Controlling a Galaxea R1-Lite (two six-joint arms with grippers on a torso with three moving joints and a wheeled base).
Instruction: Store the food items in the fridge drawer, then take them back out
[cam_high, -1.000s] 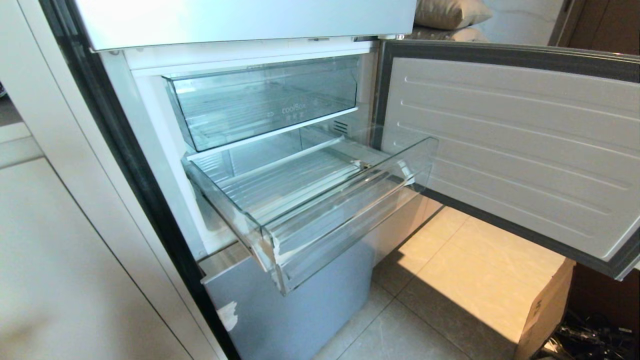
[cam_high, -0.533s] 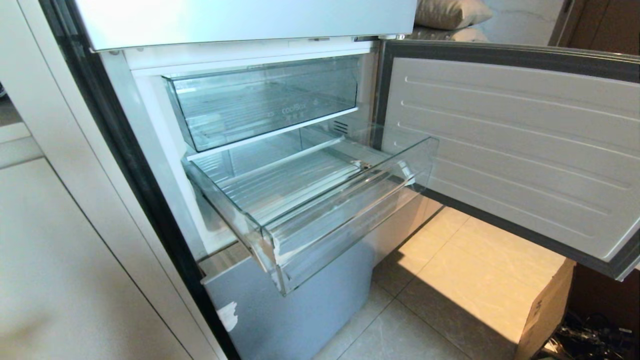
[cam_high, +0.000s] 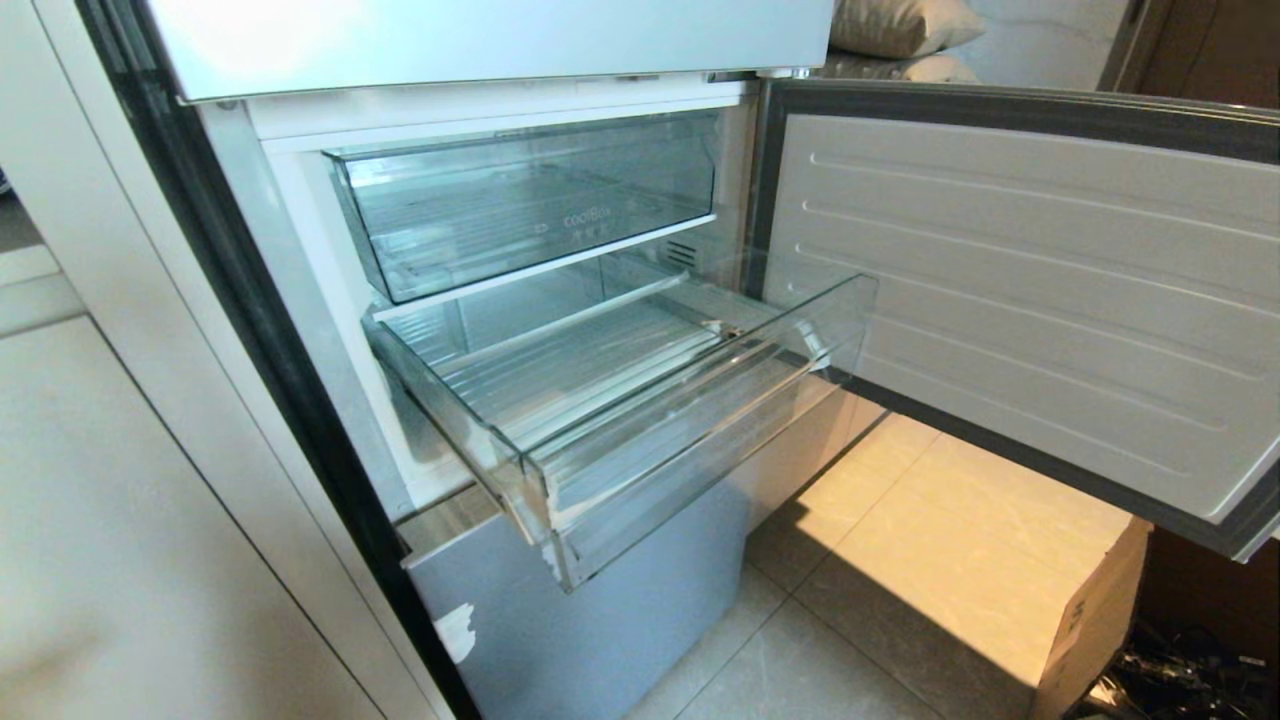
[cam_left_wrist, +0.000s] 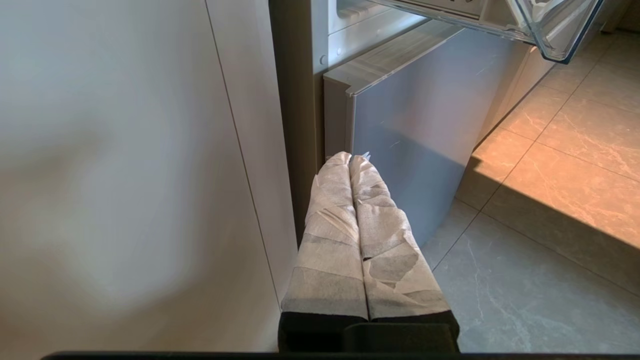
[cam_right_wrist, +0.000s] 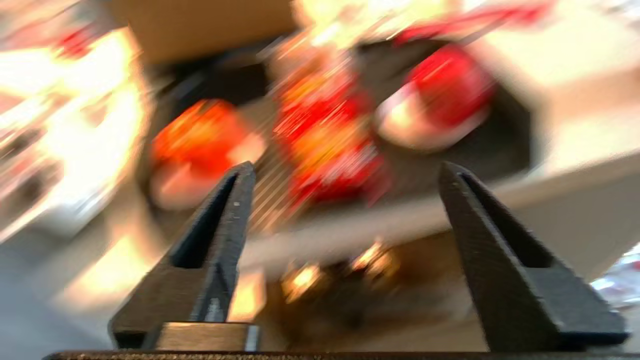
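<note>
Food items (cam_right_wrist: 325, 135), blurred red-orange lumps, lie just beyond the right hand (cam_right_wrist: 345, 172), its fingers spread and holding nothing.

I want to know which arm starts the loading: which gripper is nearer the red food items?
Right. The right gripper is open, facing the blurred red food items just ahead. The left gripper is shut, parked low beside the fridge, no food in its view.
</note>
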